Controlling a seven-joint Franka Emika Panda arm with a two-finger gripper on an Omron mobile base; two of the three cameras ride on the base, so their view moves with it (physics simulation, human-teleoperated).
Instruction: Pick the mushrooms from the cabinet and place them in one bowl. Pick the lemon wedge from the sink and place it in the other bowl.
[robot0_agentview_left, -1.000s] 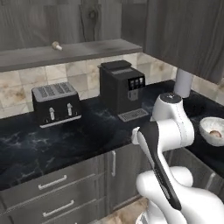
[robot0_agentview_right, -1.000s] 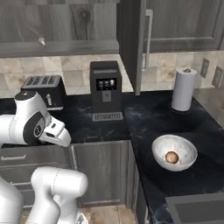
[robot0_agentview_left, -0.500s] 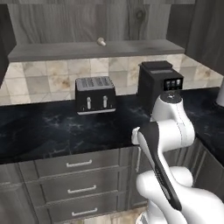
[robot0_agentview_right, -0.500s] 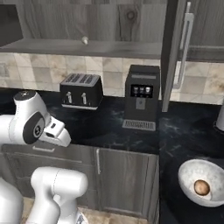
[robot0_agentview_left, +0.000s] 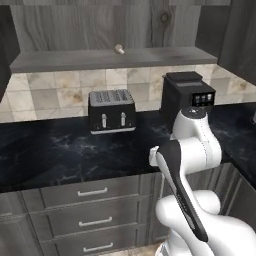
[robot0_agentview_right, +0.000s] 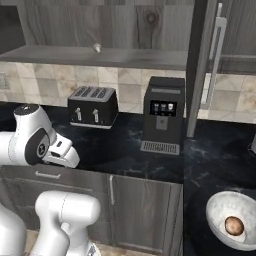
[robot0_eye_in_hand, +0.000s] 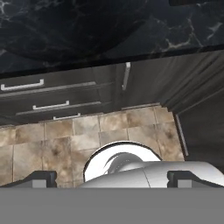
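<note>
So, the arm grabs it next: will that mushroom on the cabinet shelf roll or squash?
The mushroom looks small and rounded, so a nudge would probably roll it along the cabinet shelf. It is likely light. Softness can't be judged at this size.

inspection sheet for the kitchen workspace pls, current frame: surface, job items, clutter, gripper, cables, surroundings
surface: dark marbled counter, bare in front of the toaster.
job's things: one mushroom lies on the open cabinet shelf; a second mushroom sits inside the white bowl at the counter's right end. Lemon wedge, sink, other bowl: nothing seen.
clutter: black toaster and black coffee machine against the tiled wall.
grippers: gripper open, holding nothing, pointed down at the floor tiles.
cables: nothing seen.
surroundings: grey drawers below the counter; cabinet door with a bar handle swung open.
</note>
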